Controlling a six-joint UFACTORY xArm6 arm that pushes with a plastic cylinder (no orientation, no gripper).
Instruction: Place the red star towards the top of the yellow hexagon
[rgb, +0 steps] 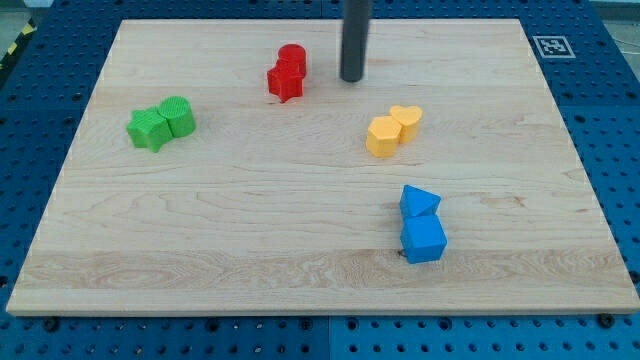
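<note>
The red star (284, 81) lies near the view's top, touching a red cylinder-like block (293, 58) just above it. The yellow hexagon (382, 136) lies right of centre, touching a yellow heart (406, 121) at its upper right. My tip (352, 79) is on the board to the right of the red star, apart from it, and above and a little left of the yellow hexagon. The rod comes straight down from the view's top.
A green star (148, 129) and a green round block (178, 115) touch at the view's left. A blue triangular block (419, 202) and a blue cube (423, 240) touch at the lower right. The wooden board (300, 270) lies on a blue perforated table.
</note>
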